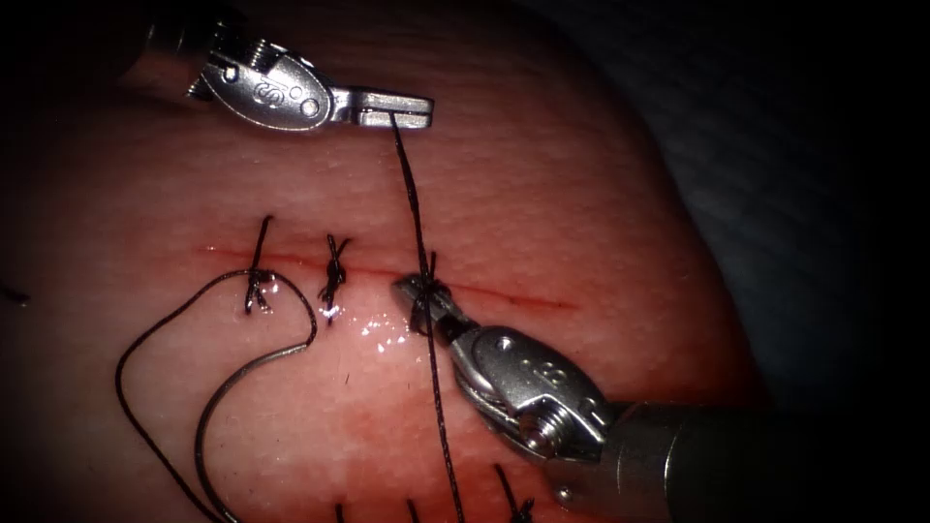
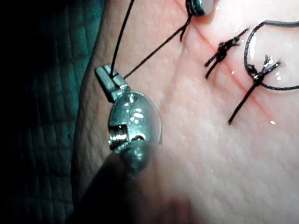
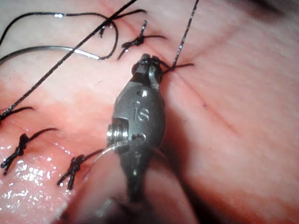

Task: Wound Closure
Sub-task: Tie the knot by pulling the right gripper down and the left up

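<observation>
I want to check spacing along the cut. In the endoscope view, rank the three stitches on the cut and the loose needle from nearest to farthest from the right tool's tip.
From the right tool, which sits at the thread the left tool holds:
1. Third stitch, at the tip, rightmost on the cut.
2. Middle stitch, just left.
3. Leftmost stitch and the needle, lying free below the cut: too close to call.

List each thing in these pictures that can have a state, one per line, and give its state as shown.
left tool: jaws shut on the thread, above the cut.
right tool: jaws shut on the thread at the third knot.
needle: free, lying on the tissue below the cut, held by neither tool.
cut: crossed by two tied stitches left of the tools, open to the right.
</observation>
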Tool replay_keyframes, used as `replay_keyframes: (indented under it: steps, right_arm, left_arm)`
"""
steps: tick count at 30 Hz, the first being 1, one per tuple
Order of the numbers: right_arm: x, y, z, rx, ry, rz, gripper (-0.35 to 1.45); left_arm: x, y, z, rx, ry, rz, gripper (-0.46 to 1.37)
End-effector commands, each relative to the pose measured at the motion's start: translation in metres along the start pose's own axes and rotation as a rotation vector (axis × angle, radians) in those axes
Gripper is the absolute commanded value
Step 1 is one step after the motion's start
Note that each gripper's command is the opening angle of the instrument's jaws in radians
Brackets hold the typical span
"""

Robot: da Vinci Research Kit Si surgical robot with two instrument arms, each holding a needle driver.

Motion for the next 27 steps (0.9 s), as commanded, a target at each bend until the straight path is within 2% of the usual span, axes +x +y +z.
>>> replay_keyframes:
  steps: [1, 6, 17, 27]
  right_arm:
    - [0.0, 0.0, 0.0, -0.004, -0.001, -0.001, -0.35]
    - [-0.0002, -0.0005, -0.0006, -0.003, 0.002, -0.008, -0.35]
    - [-0.001, -0.0017, -0.0018, 0.002, -0.003, -0.011, -0.35]
    - [-0.001, -0.0036, -0.0033, -0.005, -0.006, -0.011, -0.35]
  left_arm:
    - [-0.0001, 0.0, 0.0001, -0.008, -0.001, -0.001, -0.35]
    - [-0.001, -0.0021, 0.0009, 0.0, -0.008, -0.001, -0.35]
    - [-0.004, -0.0046, 0.0017, 0.01, -0.018, 0.004, -0.35]
    - [-0.0066, -0.0068, 0.0034, 0.031, -0.034, 0.01, -0.35]
